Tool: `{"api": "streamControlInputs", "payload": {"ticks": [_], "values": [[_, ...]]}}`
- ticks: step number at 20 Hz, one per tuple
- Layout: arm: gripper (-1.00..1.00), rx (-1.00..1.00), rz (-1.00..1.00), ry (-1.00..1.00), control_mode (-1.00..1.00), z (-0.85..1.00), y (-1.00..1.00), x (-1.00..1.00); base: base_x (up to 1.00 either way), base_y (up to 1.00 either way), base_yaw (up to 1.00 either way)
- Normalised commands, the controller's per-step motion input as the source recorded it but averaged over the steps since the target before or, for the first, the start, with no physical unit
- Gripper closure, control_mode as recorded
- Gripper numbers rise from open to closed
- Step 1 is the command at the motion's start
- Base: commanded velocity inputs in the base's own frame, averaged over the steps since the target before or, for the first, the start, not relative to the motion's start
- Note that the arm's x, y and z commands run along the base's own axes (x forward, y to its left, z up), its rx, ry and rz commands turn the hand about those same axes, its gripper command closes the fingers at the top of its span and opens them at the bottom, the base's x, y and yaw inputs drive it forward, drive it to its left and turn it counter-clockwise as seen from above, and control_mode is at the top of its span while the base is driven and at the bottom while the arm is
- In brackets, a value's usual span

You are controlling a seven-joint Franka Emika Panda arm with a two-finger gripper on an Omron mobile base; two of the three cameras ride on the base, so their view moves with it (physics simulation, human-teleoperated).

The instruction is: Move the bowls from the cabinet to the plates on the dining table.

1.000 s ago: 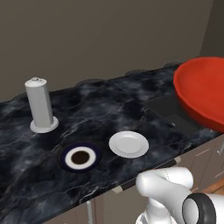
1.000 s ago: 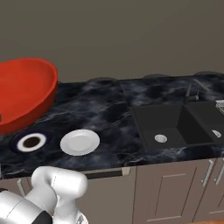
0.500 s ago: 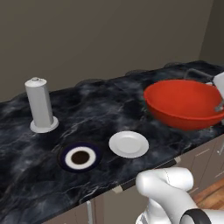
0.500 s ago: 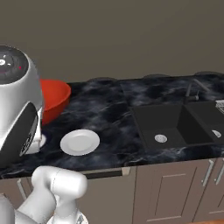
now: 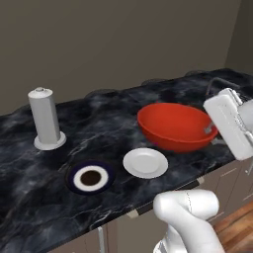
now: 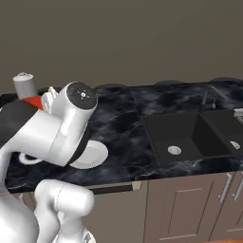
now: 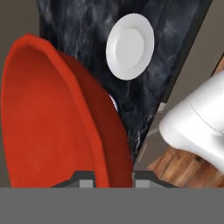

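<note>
1 red bowl (image 5: 175, 126) pinched at its rim by the tool (image 7: 113, 177), 2 plates (image 5: 145, 162) (image 5: 89, 178) on the table (image 5: 113, 118).

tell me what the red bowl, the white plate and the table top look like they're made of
Red bowl: glossy plain red with soft highlights, probably glazed ceramic or plastic.
White plate: smooth, plain white, likely ceramic, though the render leaves it open.
Table top: black with pale veins and a slight sheen, looks like polished marble.

Red bowl (image 5: 175, 126) aloft – beside empty white plate (image 5: 145, 162)
</note>
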Motion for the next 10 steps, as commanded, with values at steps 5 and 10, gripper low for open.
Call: {"api": "streamControlInputs", "payload": {"ticks": [5, 10], "values": [[1.00, -0.02, 0.32, 0.07, -1.00, -0.41, -0.01, 0.71, 0.00, 0.00, 0.00], [1.00, -0.03, 0.32, 0.11, -1.00, -0.30, -0.11, 0.75, 0.00, 0.00, 0.00]]}}
